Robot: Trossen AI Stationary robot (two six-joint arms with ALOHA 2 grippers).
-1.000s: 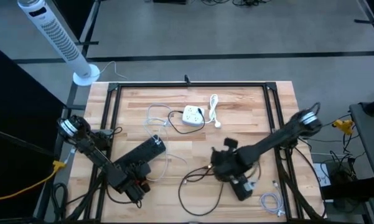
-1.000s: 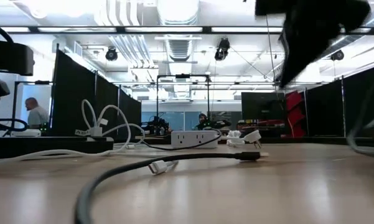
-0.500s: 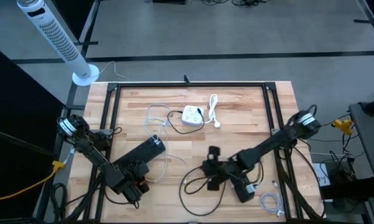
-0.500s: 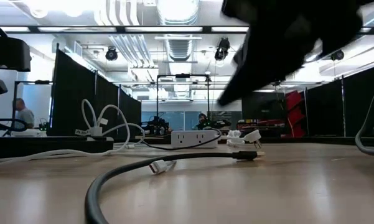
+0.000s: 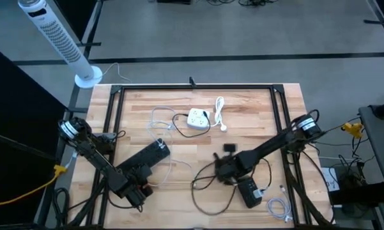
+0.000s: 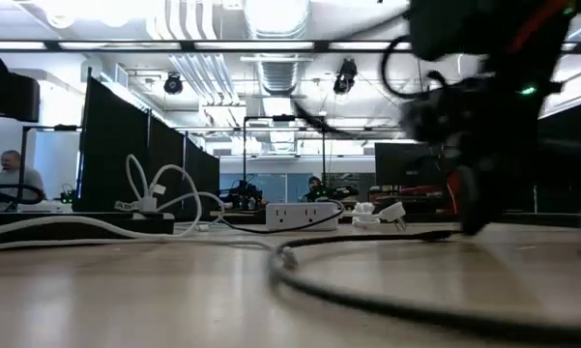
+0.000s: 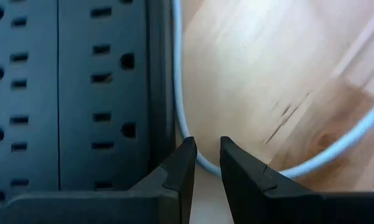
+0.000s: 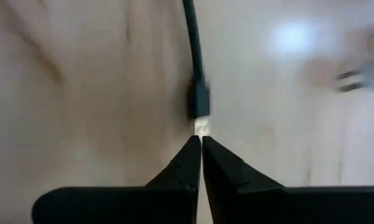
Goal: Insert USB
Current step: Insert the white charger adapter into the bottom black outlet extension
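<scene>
A black cable lies looped on the wooden table, near the front. Its USB plug points its metal end at my right gripper. That gripper is shut and low over the table, tips right at the plug's metal end. My left gripper hangs at the front left beside the black power strip. Its fingers stand a little apart, with a white cable running across just past the tips. A white power strip lies flat toward the far edge. My right gripper's shut fingertips come steeply from above to the USB plug's metal end, in line with the plug, which lies flat on the table. Whether they touch it I cannot tell. My left gripper: whether its tips touch the white cable I cannot tell.
A black box lies just in front of my right gripper, with a coiled white cable at the front right corner. More white cable lies beside the white strip. A black frame rail borders the table. People are visible in the room behind the table.
My right gripper has come down toward the table, swung first left and then back right, and rolled about its own axis, staying shut. The black cable has slid along the table, and its loop has changed shape and shifted right.
</scene>
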